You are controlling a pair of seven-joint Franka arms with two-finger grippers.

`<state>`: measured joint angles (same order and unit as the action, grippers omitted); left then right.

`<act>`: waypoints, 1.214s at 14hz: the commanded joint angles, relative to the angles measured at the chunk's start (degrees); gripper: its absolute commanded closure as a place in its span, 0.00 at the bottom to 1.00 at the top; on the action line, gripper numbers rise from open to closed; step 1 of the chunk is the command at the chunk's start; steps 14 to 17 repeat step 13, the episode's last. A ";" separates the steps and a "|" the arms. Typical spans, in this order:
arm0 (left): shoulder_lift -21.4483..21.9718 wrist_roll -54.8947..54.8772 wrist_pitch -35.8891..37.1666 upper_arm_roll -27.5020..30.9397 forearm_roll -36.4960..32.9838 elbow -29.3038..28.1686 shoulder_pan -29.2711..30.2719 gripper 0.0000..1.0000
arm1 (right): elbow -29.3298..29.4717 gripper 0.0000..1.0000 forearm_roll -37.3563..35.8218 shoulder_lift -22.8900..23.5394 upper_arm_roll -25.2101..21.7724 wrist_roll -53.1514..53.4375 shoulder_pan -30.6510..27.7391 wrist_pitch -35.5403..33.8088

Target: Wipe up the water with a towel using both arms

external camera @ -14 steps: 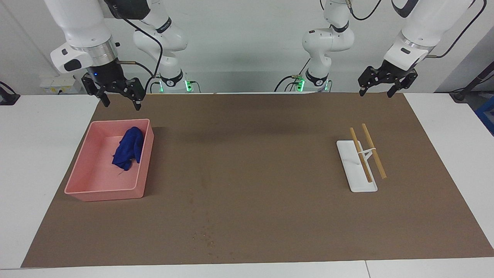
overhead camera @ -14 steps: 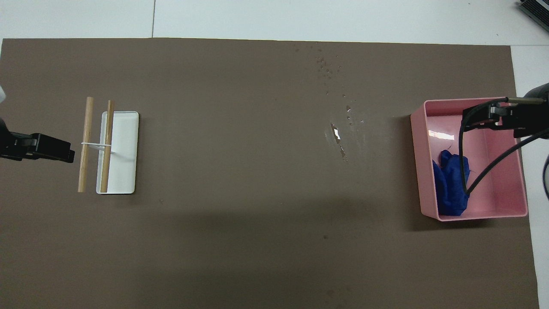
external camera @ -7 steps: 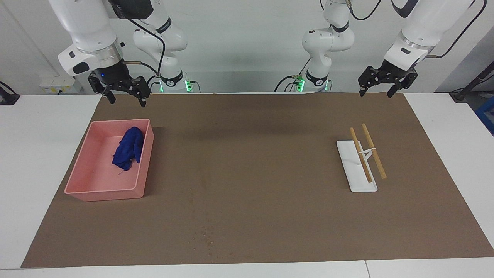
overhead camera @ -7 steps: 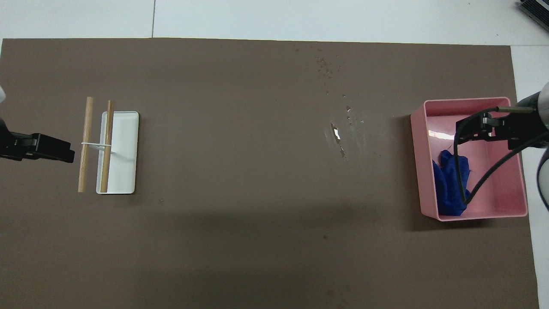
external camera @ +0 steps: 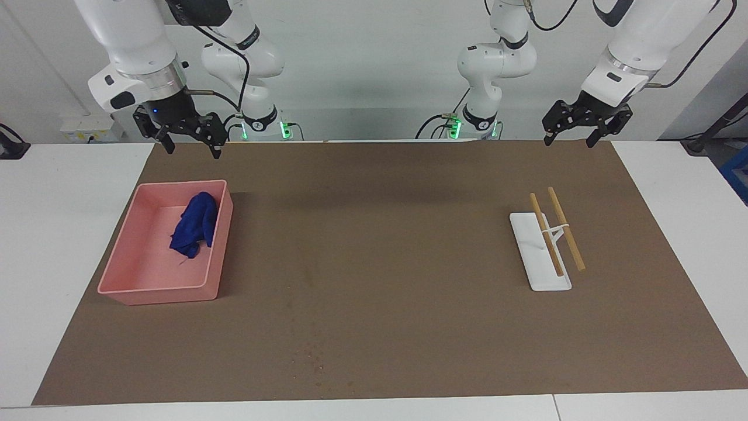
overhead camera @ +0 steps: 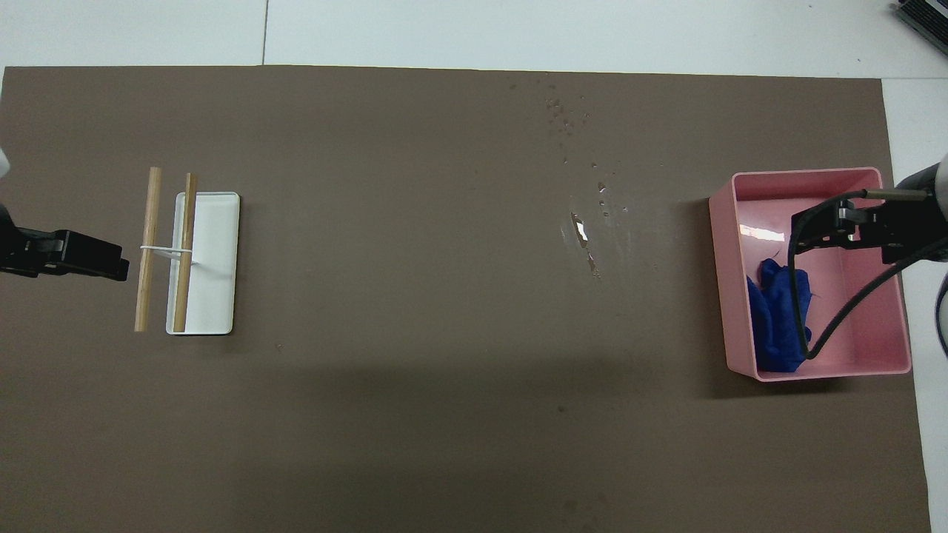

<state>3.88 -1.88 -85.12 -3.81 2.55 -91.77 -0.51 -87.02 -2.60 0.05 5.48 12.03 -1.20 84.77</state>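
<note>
**A:** What do you get from the overhead view that the facing view withholds?

**B:** The water (overhead camera: 585, 235). From above you see it as a glinting streak with dark specks trailing away from the robots, on the brown paper (overhead camera: 415, 414) beside the pink bin (overhead camera: 722, 281). In the facing view you find only faint specks (external camera: 317, 358) near the paper's edge farthest from the robots.

**A:** And the reverse?

**B:** Height. The facing view shows you both grippers raised well above the table. The right gripper (external camera: 188, 147) hangs over the bin, fingers spread apart and holding nothing. The left gripper (external camera: 570, 138) hangs by the wooden sticks at its own end, fingers also apart and empty.

**A:** The towel?

**B:** You'll find the towel (external camera: 194, 225) bunched inside the bin, against the wall toward the table's middle.

**A:** Anything cut off or obscured?

**B:** From above, the right gripper (overhead camera: 803, 231) covers part of the bin and its cable crosses the towel (overhead camera: 770, 326). The left gripper (overhead camera: 111, 260) shows only its tip, seemingly beside the 2 wooden sticks (overhead camera: 148, 248) on the white tray (overhead camera: 215, 259).
</note>
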 commanded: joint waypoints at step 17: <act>0.61 -0.41 0.57 0.47 -1.15 -0.51 -0.46 0.00 | -4.30 0.00 2.60 -3.30 0.32 0.71 -1.09 0.83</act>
